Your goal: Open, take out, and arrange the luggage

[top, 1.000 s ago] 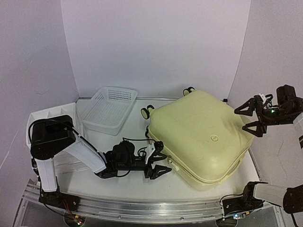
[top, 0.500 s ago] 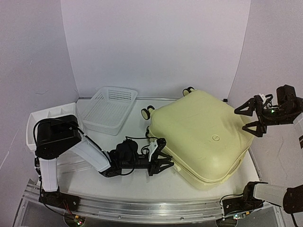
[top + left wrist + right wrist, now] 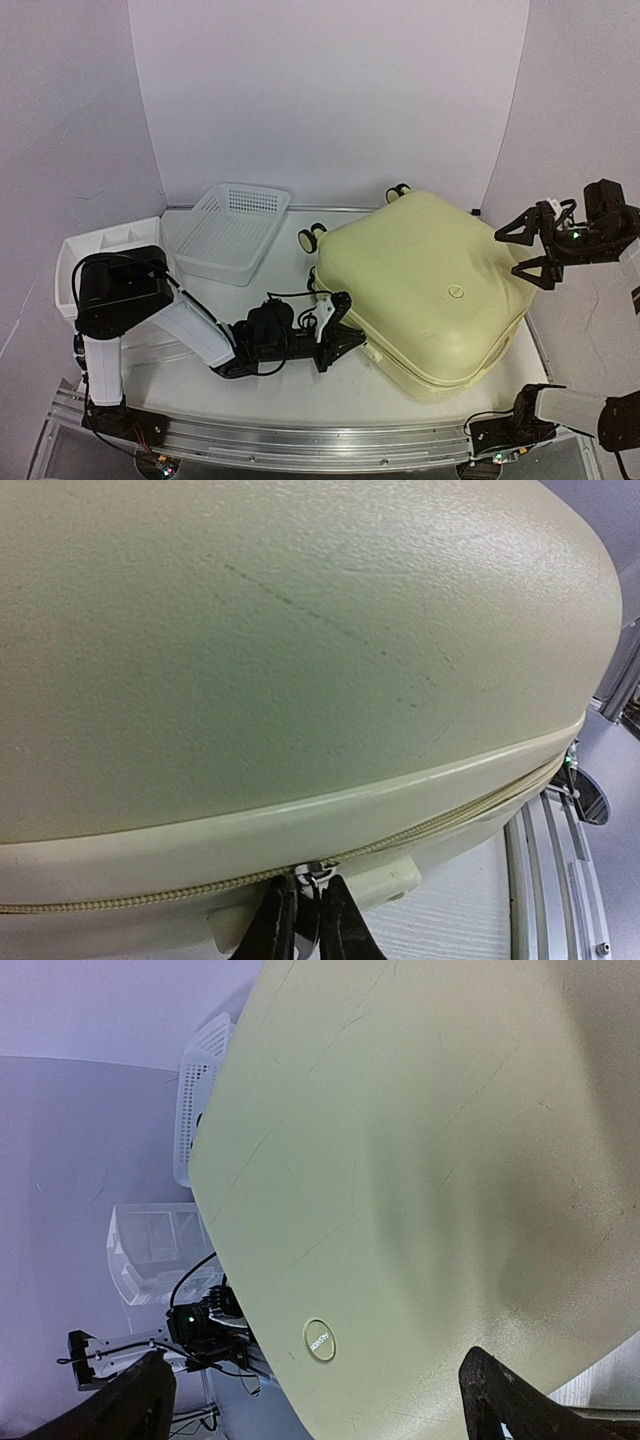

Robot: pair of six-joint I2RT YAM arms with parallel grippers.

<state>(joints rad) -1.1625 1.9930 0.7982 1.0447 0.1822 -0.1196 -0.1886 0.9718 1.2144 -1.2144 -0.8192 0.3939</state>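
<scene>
Pinching the zipper pull squarely and dragging along the seam seemed the trick; the left gripper had its jaws nearly closed on it, at the near-left edge of the luggage, zipped shut on the table. Only the left wrist view showed that pull; overhead, the right gripper gaped wide, empty, near its right edge.

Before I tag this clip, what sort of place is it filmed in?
Probably a lab test booth, not a home: plain white panels wall in a small table, two robot arms are bolted to a metal rail at its near edge, and the suitcase and basket look like staged props.
</scene>
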